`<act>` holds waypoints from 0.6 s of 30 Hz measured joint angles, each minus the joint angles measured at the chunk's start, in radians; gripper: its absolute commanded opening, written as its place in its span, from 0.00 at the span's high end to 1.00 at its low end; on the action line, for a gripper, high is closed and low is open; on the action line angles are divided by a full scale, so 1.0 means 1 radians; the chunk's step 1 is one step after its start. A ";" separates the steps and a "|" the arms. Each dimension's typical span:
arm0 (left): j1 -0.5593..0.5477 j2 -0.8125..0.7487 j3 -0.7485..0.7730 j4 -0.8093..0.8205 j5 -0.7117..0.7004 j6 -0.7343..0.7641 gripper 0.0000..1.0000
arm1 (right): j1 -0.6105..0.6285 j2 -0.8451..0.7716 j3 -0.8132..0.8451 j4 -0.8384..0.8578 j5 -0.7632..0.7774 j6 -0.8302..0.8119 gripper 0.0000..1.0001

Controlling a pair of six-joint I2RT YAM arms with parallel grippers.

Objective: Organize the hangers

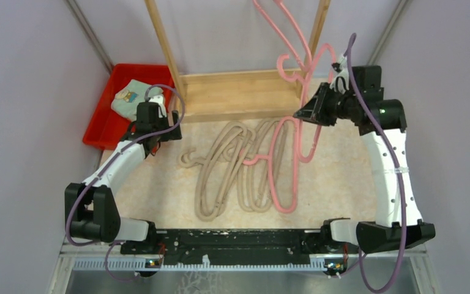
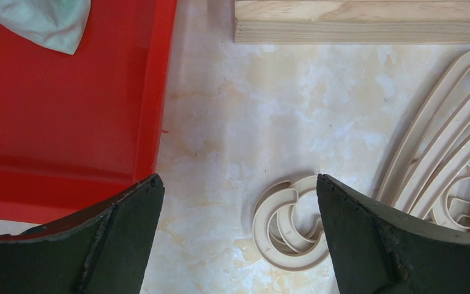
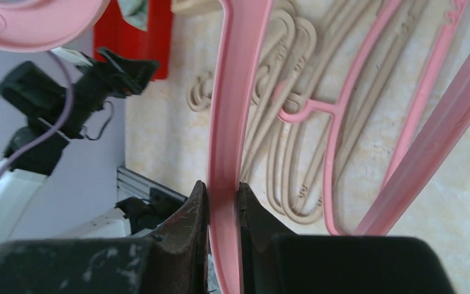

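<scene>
The right end effector [image 3: 221,190] is raised near the wooden rack [image 1: 238,92], its dark, scuffed jaws clamped on the flat, smooth bar of a pink hanger [image 3: 235,92]. That hanger is held in the air, above the heap. Another pink hanger hangs on the rack. The rest of the hangers lie on the surface [image 1: 159,190] in front of the rack. The beige hangers [image 1: 205,196] are thick, rounded plastic loops, stacked and tangled, with their curved hooks pointing left. A third pink hanger [image 1: 286,210] rests across their right side.

The left end effector [image 2: 238,184] hangs spread wide and holds nothing. It is low over the surface, just beside the ring-shaped beige hooks [image 2: 262,226] and next to the rim of a glossy red tray [image 2: 150,122]. A folded pale cloth [image 1: 131,98] lies in the tray.

The surface is cream with a soft marbled pattern. The rack is pale, grained timber with a flat base plank and slim uprights. Plain lilac-grey walls [image 1: 24,92] enclose the space on both sides.
</scene>
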 measured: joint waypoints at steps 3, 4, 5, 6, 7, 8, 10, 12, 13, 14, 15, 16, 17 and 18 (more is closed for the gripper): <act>0.000 0.009 0.004 0.000 0.002 0.000 0.00 | 0.000 0.019 0.145 -0.029 -0.016 0.002 1.00; 0.000 0.011 0.004 0.000 0.002 0.000 0.00 | 0.000 0.022 0.184 -0.038 -0.020 0.002 1.00; 0.000 0.014 0.005 0.000 0.005 -0.001 0.00 | 0.000 0.022 0.220 -0.046 -0.026 0.001 1.00; 0.000 0.015 0.005 0.000 0.006 -0.001 0.00 | 0.000 0.020 0.240 -0.051 -0.030 -0.001 1.00; 0.000 0.016 0.005 0.000 0.010 -0.002 0.00 | 0.000 0.017 0.253 -0.057 -0.035 -0.001 1.00; 0.000 0.016 0.005 0.000 0.011 -0.002 0.00 | 0.000 0.013 0.259 -0.064 -0.038 -0.002 1.00; 0.000 0.016 0.005 0.000 0.016 -0.005 0.00 | 0.000 0.009 0.259 -0.074 -0.050 -0.002 1.00; 0.000 0.016 0.005 0.000 0.018 -0.005 0.00 | 0.000 0.010 0.259 -0.073 -0.071 0.000 1.00; 0.000 0.016 0.005 0.000 0.019 -0.005 0.00 | 0.000 0.013 0.259 -0.071 -0.087 0.005 1.00; 0.000 0.016 0.005 0.000 0.020 -0.005 0.00 | 0.000 0.017 0.261 -0.064 -0.110 0.015 1.00; 0.000 0.016 0.005 0.000 0.020 -0.005 0.00 | 0.000 0.023 0.267 -0.056 -0.132 0.025 1.00; 0.000 0.016 0.005 0.000 0.019 -0.005 0.00 | 0.000 0.031 0.275 -0.041 -0.155 0.037 1.00; 0.000 0.016 0.005 0.000 0.019 -0.005 0.00 | 0.000 0.043 0.292 -0.019 -0.183 0.059 1.00; 0.000 0.016 0.005 0.000 0.018 -0.005 0.00 | 0.000 0.053 0.303 0.002 -0.202 0.072 1.00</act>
